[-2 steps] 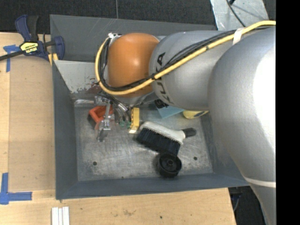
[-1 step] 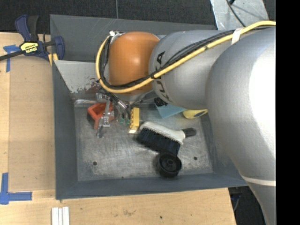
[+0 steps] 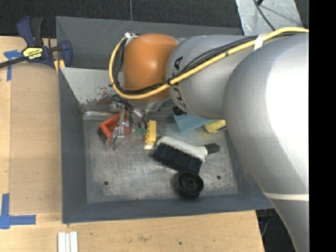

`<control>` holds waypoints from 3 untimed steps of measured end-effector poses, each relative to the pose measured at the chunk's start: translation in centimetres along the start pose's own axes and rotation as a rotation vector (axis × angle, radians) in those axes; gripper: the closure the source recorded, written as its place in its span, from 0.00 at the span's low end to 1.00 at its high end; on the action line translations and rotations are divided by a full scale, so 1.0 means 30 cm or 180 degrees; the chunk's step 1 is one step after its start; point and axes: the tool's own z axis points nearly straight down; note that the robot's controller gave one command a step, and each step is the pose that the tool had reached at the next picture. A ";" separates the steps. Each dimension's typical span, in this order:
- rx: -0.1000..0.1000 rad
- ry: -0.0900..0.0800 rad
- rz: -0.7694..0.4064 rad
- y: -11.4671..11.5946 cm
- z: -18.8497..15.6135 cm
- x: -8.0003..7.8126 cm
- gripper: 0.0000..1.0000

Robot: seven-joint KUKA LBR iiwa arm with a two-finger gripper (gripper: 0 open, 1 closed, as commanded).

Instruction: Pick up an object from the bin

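My gripper hangs below the orange wrist cover at the bin's back left, low over the floor. Right beside it on the left, touching or partly under it, lies a small red-orange angular piece. Just to its right a small yellow block stands on the floor. Further right and nearer the front lies a black-bristled brush with a white back.
A black round cap-like thing rests near the front wall. A light blue flat piece and a yellow thing lie at the back right, partly under the arm. The arm covers the bin's right side.
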 end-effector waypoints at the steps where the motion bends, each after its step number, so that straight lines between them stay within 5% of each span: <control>1: -0.0011 0.0013 -0.0015 -0.060 0.064 -0.028 0.00; 2: 0.0002 0.0003 0.0235 -0.049 0.088 -0.024 0.00; 3: 0.0024 0.0041 0.0286 -0.124 0.130 -0.044 0.00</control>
